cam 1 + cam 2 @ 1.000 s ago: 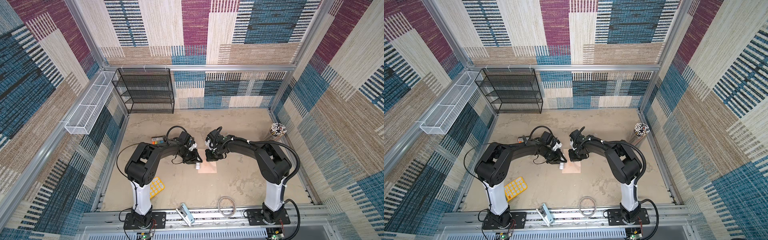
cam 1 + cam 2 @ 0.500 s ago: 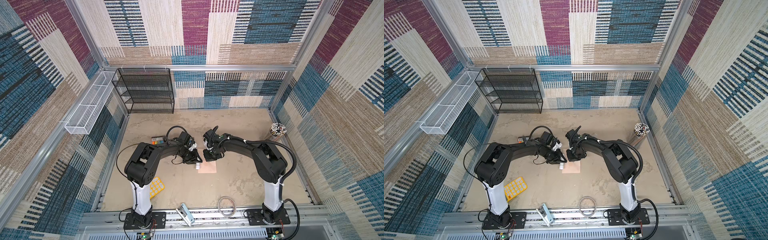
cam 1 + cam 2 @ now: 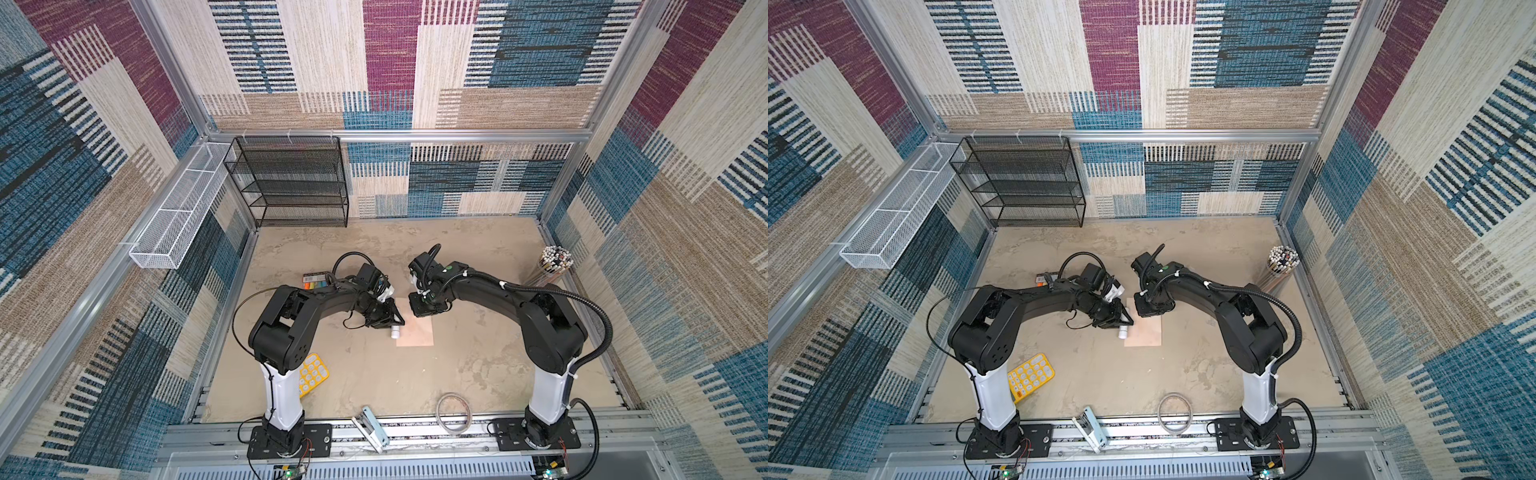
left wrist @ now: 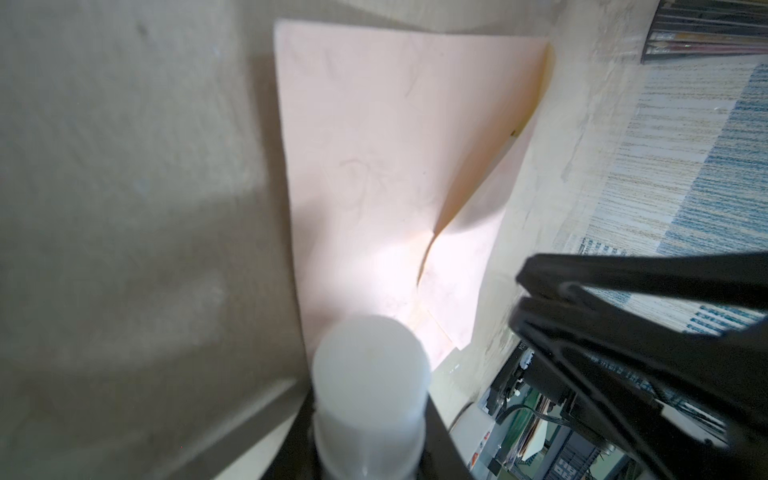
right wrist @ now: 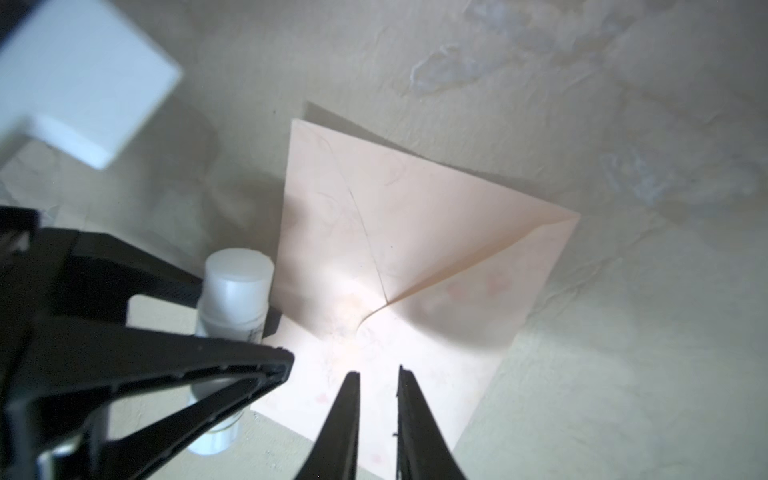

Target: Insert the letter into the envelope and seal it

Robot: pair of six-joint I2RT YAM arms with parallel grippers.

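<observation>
While poised over the envelope (image 5: 415,232), holds the right claw (image 5: 377,372) slightly parted (nothing between the tips). Pinches a white tube (image 5: 235,286) in the left claw (image 3: 390,322), just beside the envelope lying on the table (image 3: 478,374), flap half-raised.

We are looking into a robotics lab cell: aluminium framing (image 3: 457,135) boxes in a beige table (image 3: 478,374), patchwork woven panels (image 3: 390,62) line the walls, and a left arm (image 3: 286,328) and a right arm (image 3: 548,328) stand bolted to a slotted rail (image 3: 415,430), with a black mesh rack (image 3: 291,183) at the back.
</observation>
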